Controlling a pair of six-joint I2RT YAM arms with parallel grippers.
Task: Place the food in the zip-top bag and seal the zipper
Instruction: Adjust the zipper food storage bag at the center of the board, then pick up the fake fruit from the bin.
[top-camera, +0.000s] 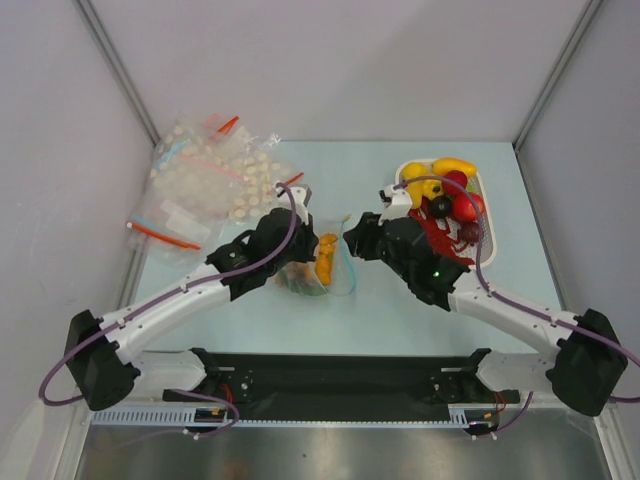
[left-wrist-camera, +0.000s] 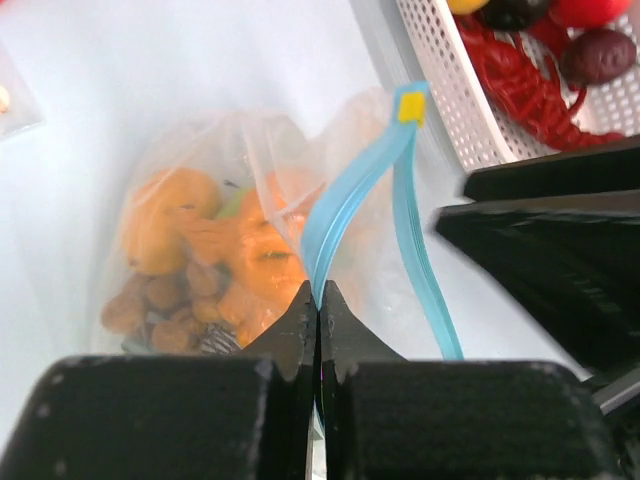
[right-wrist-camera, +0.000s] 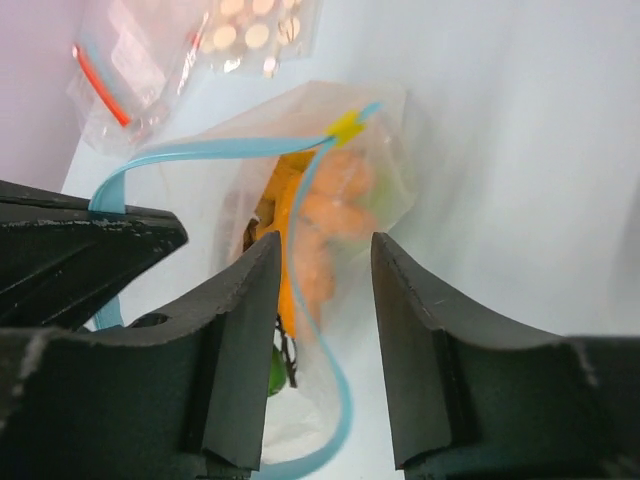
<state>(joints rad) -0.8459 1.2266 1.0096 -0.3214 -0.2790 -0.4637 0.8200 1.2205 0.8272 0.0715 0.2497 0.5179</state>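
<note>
**Zip-top bag (top-camera: 305, 275) part filled, zipper (left-wrist-camera: 350, 190) unsealed**

The bag is clear and floppy; it is held up by its zipper with its mouth open. Inside sits orange and brownish food (left-wrist-camera: 215, 260) with a touch of green. The zipper is a thin light blue band, parted into two strips that meet only at a yellow end piece (left-wrist-camera: 411, 105); one strip is nipped in the closed left pincer (left-wrist-camera: 318, 298), the other curves away free. More of the food, yellow, red and dark purple, lies heaped in the white tray (left-wrist-camera: 445, 75) near the bag.
</note>
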